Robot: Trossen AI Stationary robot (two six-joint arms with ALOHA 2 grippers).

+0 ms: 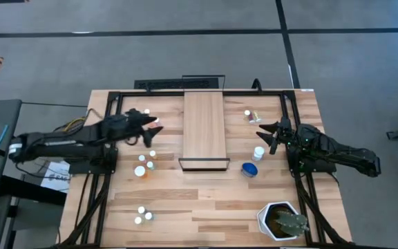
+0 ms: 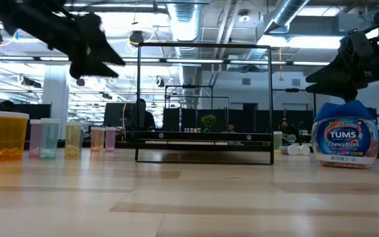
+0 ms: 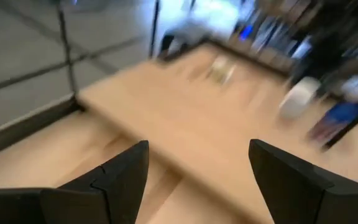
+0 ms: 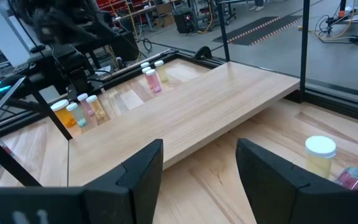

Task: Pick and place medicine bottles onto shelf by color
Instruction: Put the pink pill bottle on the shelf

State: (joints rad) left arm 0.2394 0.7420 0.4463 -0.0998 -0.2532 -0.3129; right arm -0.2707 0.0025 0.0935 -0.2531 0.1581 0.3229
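Nearest the low camera stood a rounded blue bottle (image 2: 345, 140) with a bright printed label, upright on pale plank tabletop (image 1: 206, 207). Left of it, a row of small translucent medicine bottles (image 2: 51, 137), orange to pink, also upright. Mid-table lay the shelf (image 1: 204, 128), a smooth light-wood board, long axis running front to back. Left gripper (image 1: 152, 127) hung released and empty beside the shelf; right gripper (image 1: 266, 133) likewise spread, holding nothing. Beyond, a bright open workshop.
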